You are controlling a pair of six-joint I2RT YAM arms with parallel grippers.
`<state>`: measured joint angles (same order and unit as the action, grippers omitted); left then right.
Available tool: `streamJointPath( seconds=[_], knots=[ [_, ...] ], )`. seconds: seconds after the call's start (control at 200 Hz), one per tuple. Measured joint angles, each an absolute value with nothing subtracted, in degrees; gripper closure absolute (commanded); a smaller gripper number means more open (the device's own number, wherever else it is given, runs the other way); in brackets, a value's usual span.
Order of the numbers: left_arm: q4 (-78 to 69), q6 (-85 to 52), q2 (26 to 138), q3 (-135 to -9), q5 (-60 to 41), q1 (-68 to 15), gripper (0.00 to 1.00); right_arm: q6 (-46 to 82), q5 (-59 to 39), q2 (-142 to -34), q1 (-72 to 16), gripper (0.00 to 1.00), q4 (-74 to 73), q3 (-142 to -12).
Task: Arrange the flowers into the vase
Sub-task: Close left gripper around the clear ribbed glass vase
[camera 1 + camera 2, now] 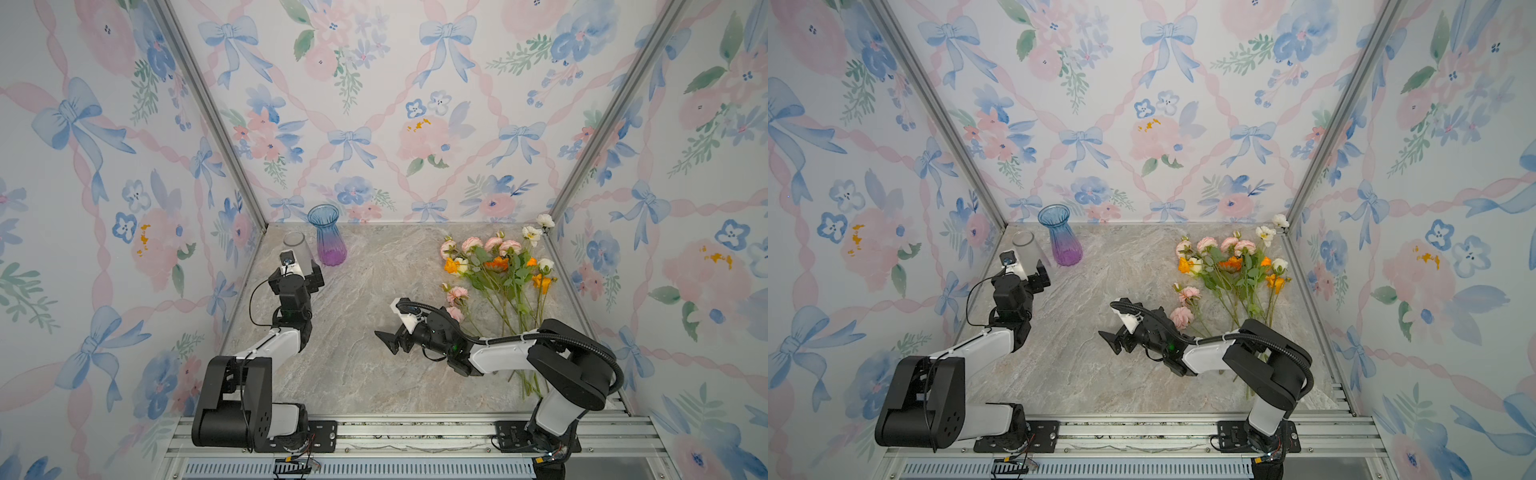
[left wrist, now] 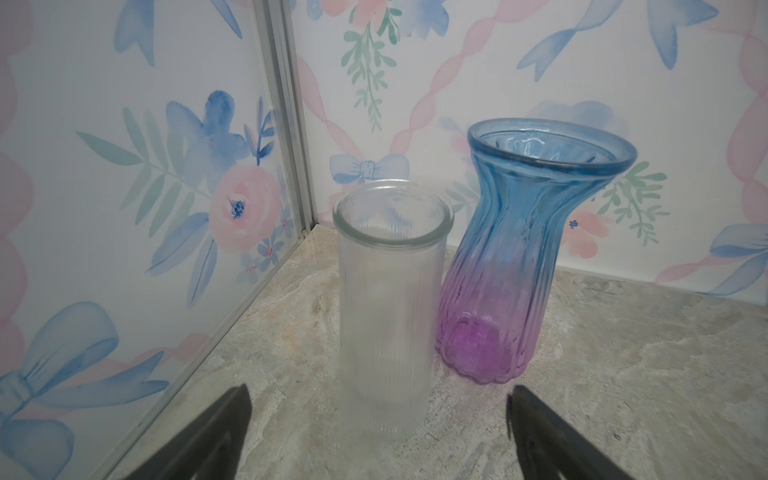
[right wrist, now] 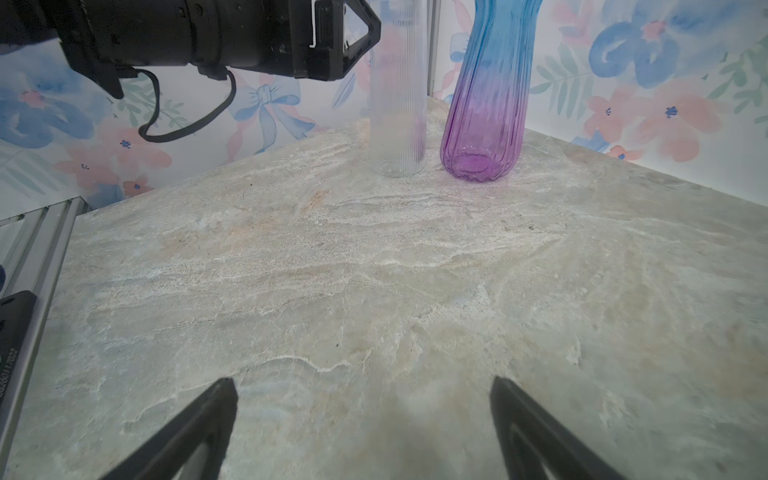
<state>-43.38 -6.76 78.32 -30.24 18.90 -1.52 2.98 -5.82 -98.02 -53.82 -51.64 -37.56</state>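
The flowers lie in a loose bunch on the right of the marble tabletop, with pink, orange and white blooms toward the back wall and green stems toward the front. A blue-to-purple flared vase stands upright at the back left. Beside it stands a clear ribbed cylinder vase. My left gripper is open, raised just in front of the clear vase without touching. My right gripper is open and empty over the table's middle, left of the flowers.
Wallpapered walls with metal corner posts close in the left, back and right sides. An aluminium rail carrying both arm bases runs along the front edge. The right forearm lies over the lower flower stems.
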Motion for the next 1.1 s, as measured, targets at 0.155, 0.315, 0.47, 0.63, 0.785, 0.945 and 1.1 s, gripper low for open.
streamJointPath(
  seconds=[0.155,0.315,0.47,0.63,0.785,0.945,1.1],
  knots=[
    [-45.58,-6.39,82.19,-31.75,16.82,0.75,0.02,3.22,-7.92,-98.74,-53.67,0.03,-54.78,-37.58],
    [-47.05,-5.5,85.67,-33.91,15.03,0.97,0.02,3.4,-9.08,-100.84,-53.67,0.03,-55.79,-37.6],
    [-48.66,-5.1,87.99,-35.62,13.8,1.8,0.02,3.16,-9.52,-102.41,-53.67,0.03,-55.55,-38.13],
    [-49.76,-5.1,89.89,-36.45,13.37,3.05,0.02,2.52,-10.15,-102.52,-53.65,0.03,-55.35,-38.79],
    [-51.24,-5.08,92.01,-37.67,11.94,4.08,0.02,2.13,-10.41,-102.91,-53.65,0.03,-54.87,-39.31],
    [-52.21,-4.71,94.24,-40.73,9.65,4.51,0.02,2.0,-10.74,-103.18,-53.65,0.03,-54.08,-39.42],
    [-52.99,-4.05,96.4,-43.05,8.6,4.56,0.02,1.87,-10.74,-103.26,-53.65,0.03,-54.0,-39.42]
  ],
)
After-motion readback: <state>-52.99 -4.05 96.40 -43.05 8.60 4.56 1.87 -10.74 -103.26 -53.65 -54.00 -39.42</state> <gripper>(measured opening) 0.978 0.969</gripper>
